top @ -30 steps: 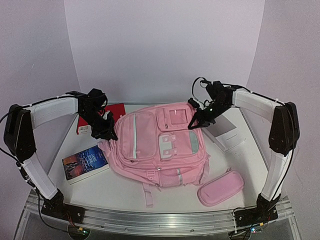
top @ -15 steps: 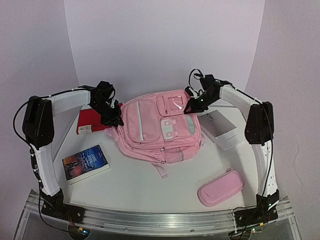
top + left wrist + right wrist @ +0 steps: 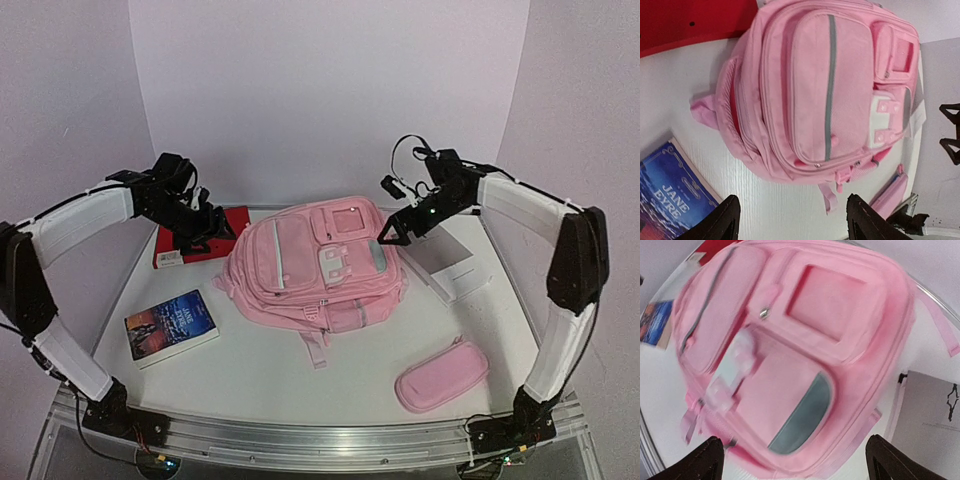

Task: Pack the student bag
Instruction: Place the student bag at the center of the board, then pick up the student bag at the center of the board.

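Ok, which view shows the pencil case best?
Top external: the whole pencil case lies unobstructed and fully in frame. Left wrist catches only part of it at the bottom edge; right wrist doesn't show it.

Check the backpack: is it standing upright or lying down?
Lying down, front side up: the student bag shows its pockets and white clasp to the overhead camera.

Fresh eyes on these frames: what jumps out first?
The big pink student bag lies pocket-side up mid-table, dwarfing everything else. The left claw and right claw hover open on either side of its far end, holding nothing. A blue Jane Eyre book lies near-left and a pink pencil case near-right.
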`<action>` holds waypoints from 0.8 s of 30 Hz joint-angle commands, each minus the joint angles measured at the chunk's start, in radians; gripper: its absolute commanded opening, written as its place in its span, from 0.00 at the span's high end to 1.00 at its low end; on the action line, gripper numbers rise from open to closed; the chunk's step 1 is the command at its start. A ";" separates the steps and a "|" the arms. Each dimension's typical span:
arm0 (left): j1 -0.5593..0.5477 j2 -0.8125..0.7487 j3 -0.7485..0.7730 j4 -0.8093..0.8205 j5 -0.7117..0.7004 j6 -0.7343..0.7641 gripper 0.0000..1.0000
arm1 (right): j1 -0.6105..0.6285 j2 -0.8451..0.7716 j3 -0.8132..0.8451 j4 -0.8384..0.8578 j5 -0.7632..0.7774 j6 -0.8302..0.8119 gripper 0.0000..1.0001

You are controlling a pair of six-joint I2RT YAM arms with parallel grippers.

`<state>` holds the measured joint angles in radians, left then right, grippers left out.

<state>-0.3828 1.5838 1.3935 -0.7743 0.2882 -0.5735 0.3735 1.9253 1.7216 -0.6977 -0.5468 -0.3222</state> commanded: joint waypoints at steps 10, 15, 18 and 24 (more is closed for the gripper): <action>-0.068 -0.167 -0.226 0.112 0.050 -0.146 0.27 | 0.316 -0.093 -0.362 0.132 0.049 -0.483 0.17; -0.073 -0.199 -0.260 0.140 0.039 -0.190 0.27 | 0.347 -0.022 -0.370 0.251 0.102 -0.469 0.17; -0.077 -0.218 -0.280 0.145 0.039 -0.205 0.27 | 0.366 0.019 -0.377 0.301 0.149 -0.487 0.18; -0.084 -0.238 -0.301 0.134 0.040 -0.214 0.28 | 0.399 0.067 -0.406 0.374 0.247 -0.502 0.48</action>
<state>-0.4582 1.3918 1.0987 -0.6611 0.3367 -0.7672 0.7492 1.9640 1.3376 -0.4136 -0.3946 -0.8072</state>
